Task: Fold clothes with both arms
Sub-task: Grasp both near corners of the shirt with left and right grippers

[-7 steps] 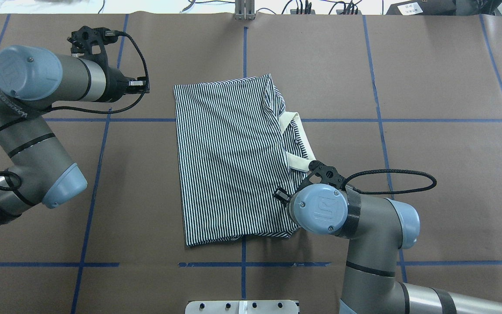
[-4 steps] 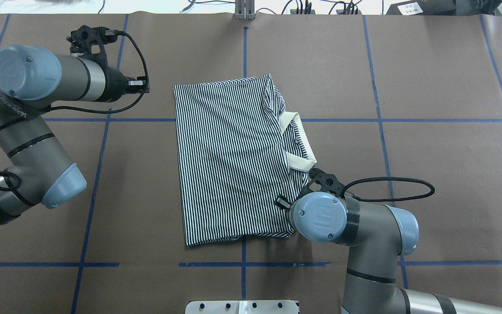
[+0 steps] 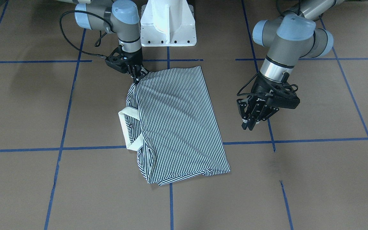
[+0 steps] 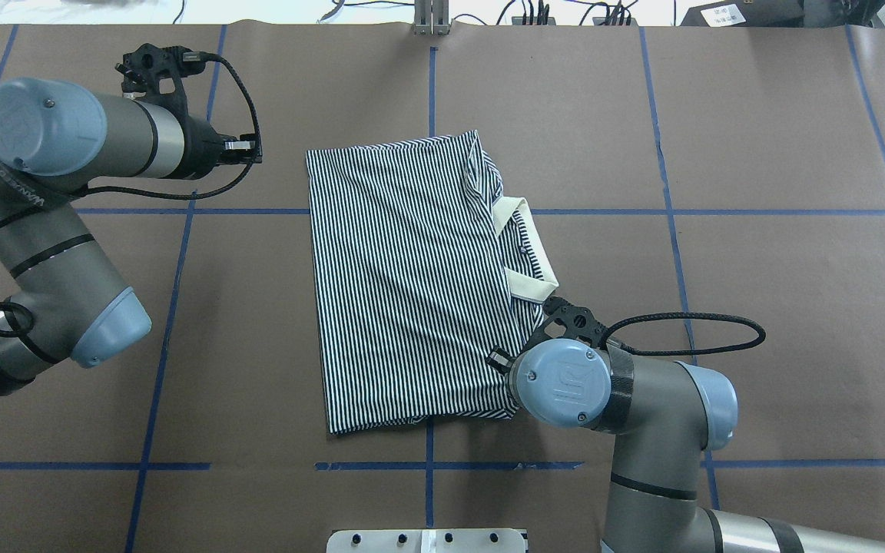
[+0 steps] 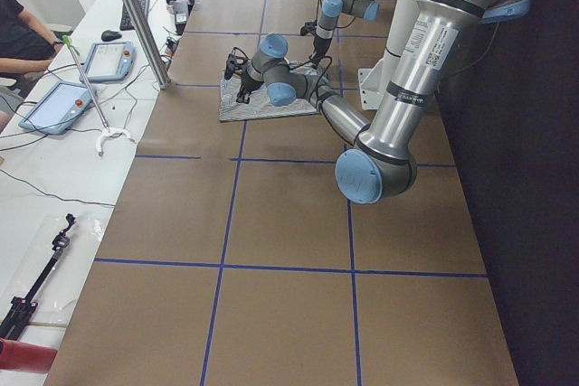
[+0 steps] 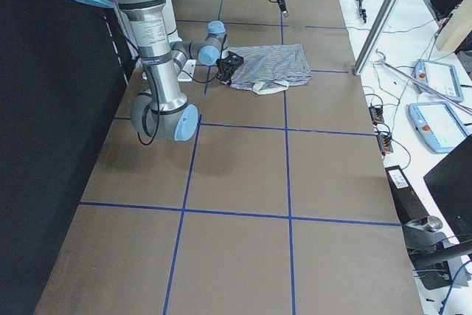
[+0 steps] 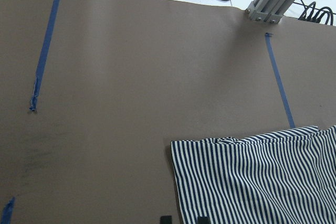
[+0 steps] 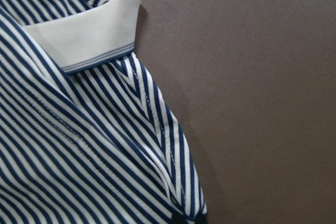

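1. Nearest the robot, the white pedestal base [image 3: 168, 24] stands at the table [image 4: 757, 153] edge, on the centre tape line.
2. The right arm [image 4: 642, 399] reaches forward and points its wrist down at the near right corner of the polo shirt [image 4: 404, 284].
3. The right gripper [image 3: 136, 76] has its fingers pressed together on that corner. The striped fabric rises to a small peak between them. The right wrist view shows the shirt hem running down to the two dark fingertips at the lower edge.
4. The polo shirt lies at the table centre, folded into a long rectangle with its long axis running away from the robot. It crosses one of the blue tape lines [image 4: 665, 138].
5. The cream collar [image 4: 528, 288] protrudes from the shirt's right edge, just beyond the right gripper. A folded sleeve lies further along the same edge.
6. The left arm [image 4: 66, 146] is bent over the left half of the table.
7. The left gripper [image 4: 246, 151] is beside the shirt's far left corner, clear of the fabric and holding nothing. The left wrist view shows two fingertips with a small gap. The fingers are not fully closed.
8. At the far edge, an aluminium post [image 4: 431, 19] stands on the centre line.
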You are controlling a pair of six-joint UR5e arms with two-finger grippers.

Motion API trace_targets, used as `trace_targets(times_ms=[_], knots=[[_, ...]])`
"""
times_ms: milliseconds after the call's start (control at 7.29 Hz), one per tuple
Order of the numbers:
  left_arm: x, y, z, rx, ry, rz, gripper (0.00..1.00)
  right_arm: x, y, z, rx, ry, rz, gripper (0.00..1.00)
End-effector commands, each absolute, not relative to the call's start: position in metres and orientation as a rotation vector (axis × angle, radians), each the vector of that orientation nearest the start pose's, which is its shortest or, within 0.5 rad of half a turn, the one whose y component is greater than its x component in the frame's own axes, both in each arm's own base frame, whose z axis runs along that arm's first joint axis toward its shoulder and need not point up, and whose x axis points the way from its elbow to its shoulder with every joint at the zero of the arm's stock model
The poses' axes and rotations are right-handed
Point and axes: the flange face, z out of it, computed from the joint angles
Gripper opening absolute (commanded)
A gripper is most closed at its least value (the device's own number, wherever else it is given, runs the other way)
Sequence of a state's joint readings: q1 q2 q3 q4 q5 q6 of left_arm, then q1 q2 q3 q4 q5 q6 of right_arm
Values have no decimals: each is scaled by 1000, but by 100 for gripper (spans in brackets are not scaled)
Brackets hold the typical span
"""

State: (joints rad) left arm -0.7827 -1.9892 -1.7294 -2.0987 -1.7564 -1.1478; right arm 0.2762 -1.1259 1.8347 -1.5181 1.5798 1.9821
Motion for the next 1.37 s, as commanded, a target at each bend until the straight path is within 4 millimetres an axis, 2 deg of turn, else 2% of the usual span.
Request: trace_targets(times_ms=[0,137,274,412,549,686,823,960,1235], knots=[[365,-522,288,479,1013,-234,31,-559,-296,287,-64,-798,645,0],[367,-509,284,383,1072,-326,32,-550,-289,270,-69,-831,638,0],[385,-467,262,269,1156,-385,35,-533,-268,254,-85,-868,611,0],[409,-408,264,152,1187,-427,38,-525,-255,248,-95,-883,593,0],[439,-354,271,109,1184,-448,40,-525,-252,247,-98,-886,587,0],[454,-325,269,49,1196,-465,45,-525,-252,247,-97,-886,588,0],[479,-281,293,-26,1150,-475,45,-524,-252,247,-97,-886,588,0],[488,-259,310,-2,1119,-490,45,-525,-251,248,-96,-885,587,0],[511,-234,332,-31,1070,-479,45,-525,-250,248,-96,-884,586,0]])
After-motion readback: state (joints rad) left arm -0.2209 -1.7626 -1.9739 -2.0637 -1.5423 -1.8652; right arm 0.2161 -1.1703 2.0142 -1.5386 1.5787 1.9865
